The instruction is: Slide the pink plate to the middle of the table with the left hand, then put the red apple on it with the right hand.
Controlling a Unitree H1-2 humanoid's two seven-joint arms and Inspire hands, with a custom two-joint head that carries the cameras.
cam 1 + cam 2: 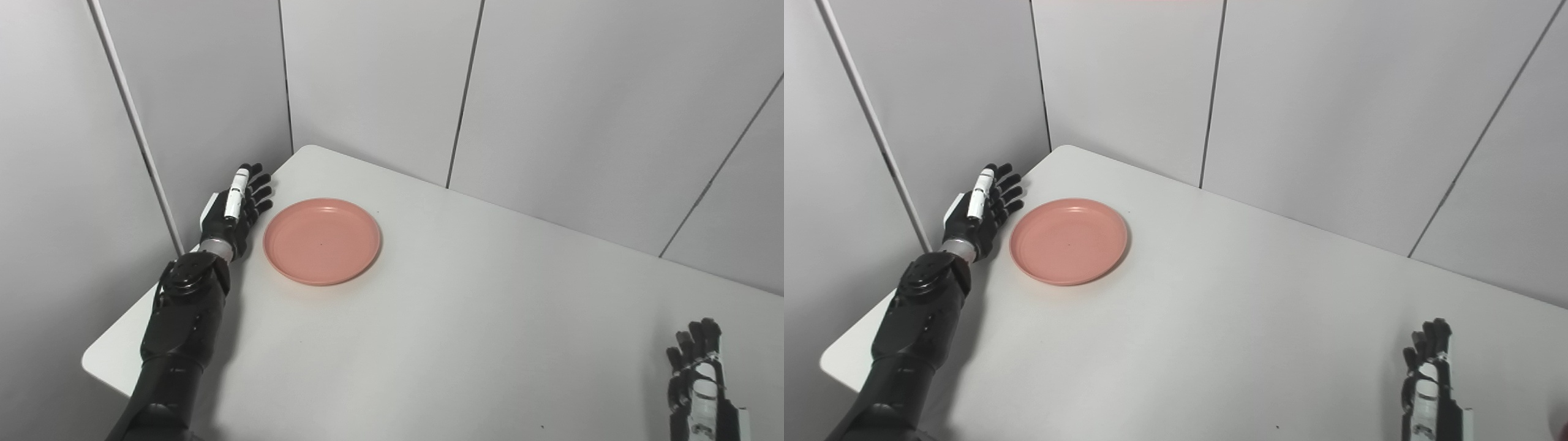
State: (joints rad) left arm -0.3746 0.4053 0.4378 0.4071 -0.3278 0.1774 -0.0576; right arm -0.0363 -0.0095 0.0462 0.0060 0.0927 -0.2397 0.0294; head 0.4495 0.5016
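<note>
Nearest, by the table's (490,318) front edge toward its right side, the right hand (698,383) rests low with its fingers straight and apart, grasping nothing. Farther back, the left hand (236,211) stands on edge along the left edge of the table, near the far left corner, fingers stretched out and spread (palm turned toward the plate), holding nothing and just beside the pink plate's (322,241) left rim, though I cannot tell whether they touch. The plate lies flat and bare close to that far left corner, well apart from the right hand, and behind the table stand grey wall panels (380,79).
</note>
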